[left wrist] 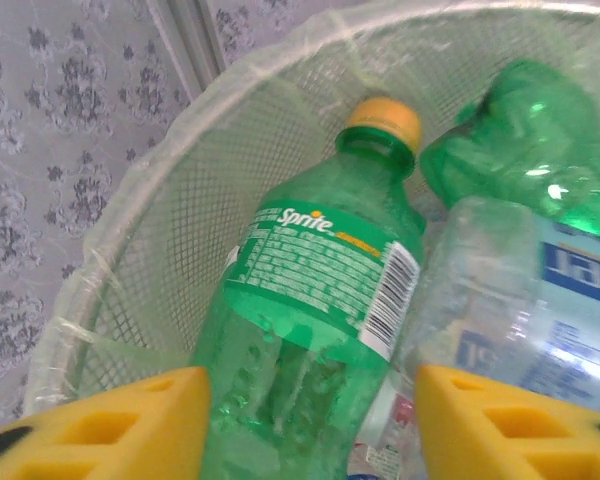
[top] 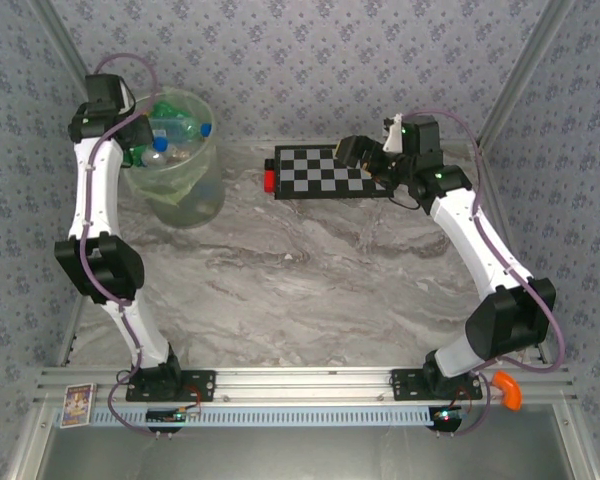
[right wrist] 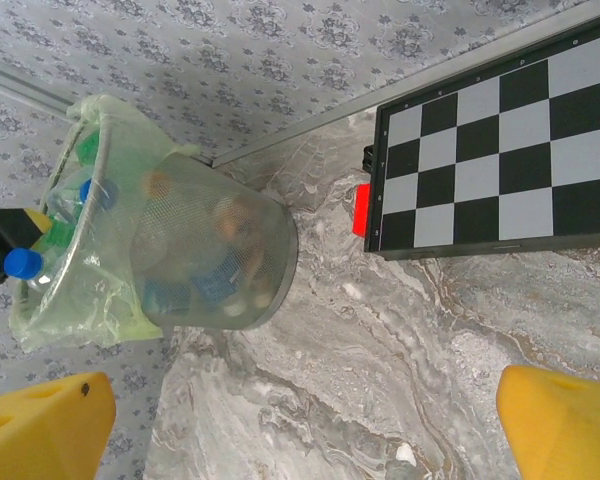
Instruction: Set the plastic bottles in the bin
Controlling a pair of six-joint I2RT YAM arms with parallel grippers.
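Left jaws flank the green bottle [left wrist: 320, 300] inside the bin [left wrist: 150, 230]; gripping or not, I cannot tell. Open them fully, then lift straight up, clear of the rim. Right jaws gape empty over the desk [right wrist: 380, 330].

There is one bin [top: 185, 205], directly below the left gripper [left wrist: 313, 420]. Just ahead of that gripper's fingers, three bottles can be counted inside it: one green Sprite bottle [left wrist: 320, 300] with a yellow cap, one crushed green bottle [left wrist: 540, 140] and one clear bottle [left wrist: 520, 300] with a blue label. From above, two blue caps [top: 206, 128] show there; the full number of bottles cannot be told. Ahead of the right gripper [right wrist: 305, 420] lies one checkerboard [right wrist: 510, 150] with one red block [right wrist: 360, 210] touching its edge. Well behind both grippers sit one orange hook [top: 507, 390] and one card [top: 77, 404].
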